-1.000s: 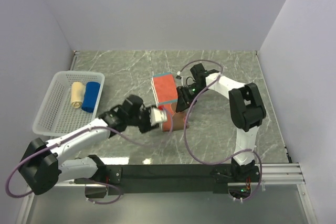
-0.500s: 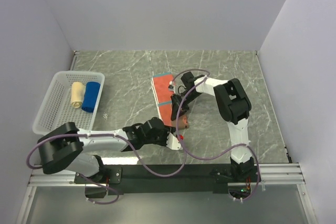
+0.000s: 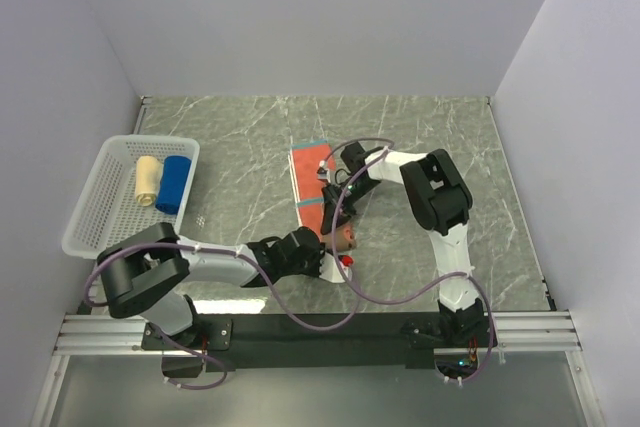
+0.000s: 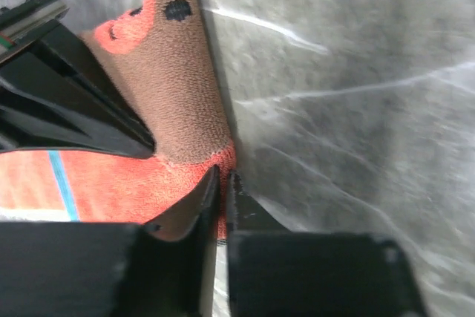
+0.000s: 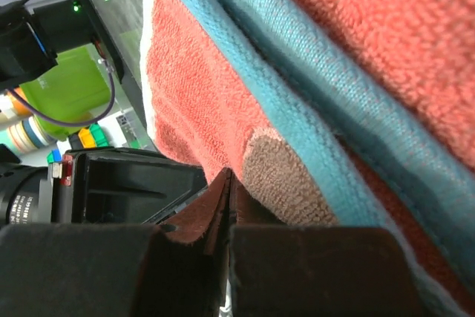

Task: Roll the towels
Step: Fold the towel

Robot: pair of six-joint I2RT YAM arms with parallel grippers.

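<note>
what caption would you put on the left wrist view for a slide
Left claw closed on a corner of the rust-orange towel, its brown underside turned up, on the grey marble table.

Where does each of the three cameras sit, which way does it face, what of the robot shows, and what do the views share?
Top external: above and behind the bases, looking down at the table, basket and orange towel; left arm and right arm show.
Left wrist: low over the table; the left gripper pinches the towel's corner.
Right wrist: close against the towel's teal stripe; the right gripper is shut on the towel.
Shared: the orange towel.
</note>
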